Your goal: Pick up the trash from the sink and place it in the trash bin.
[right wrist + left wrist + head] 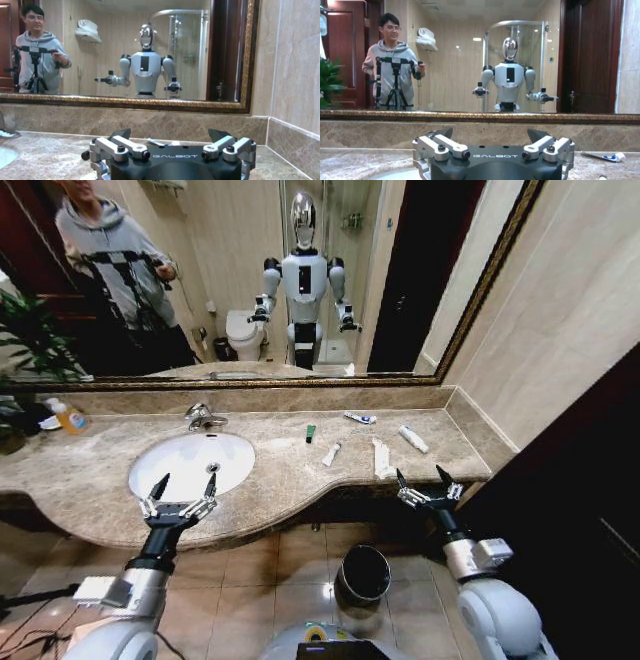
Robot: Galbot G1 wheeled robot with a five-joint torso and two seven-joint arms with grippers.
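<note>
**Trash lies on the counter, not in the basin, and both claws wait short of it**

Head view: the left gripper (182, 492) hangs spread wide over the front rim of the sink (150, 457), whose bowl looks bare. The right gripper (428, 483), also spread wide, sits at the counter's front edge. The trash is strewn on the countertop (90, 470) between them and the wall: a green piece (311, 433), a small white tube (332, 454), a white wrapper strip (382, 459), a larger white tube (413, 439) and a blue-and-white packet (360, 418). The trash bin (363, 573) stands on the floor below the counter's overhang. The likely trouble: these flat, light bits may slide on the polished marble or slip from the fingertips, and a release from counter height could miss the bin's narrow mouth. The faucet (203, 417) and the orange bottle (67, 416) stand clear of the reach.

Left wrist view: the open claw faces the mirror; the packet (602, 156) lies well off to one side.

Right wrist view: open fingers (120, 134) point at a piece of trash (156, 142) near the backsplash.
</note>
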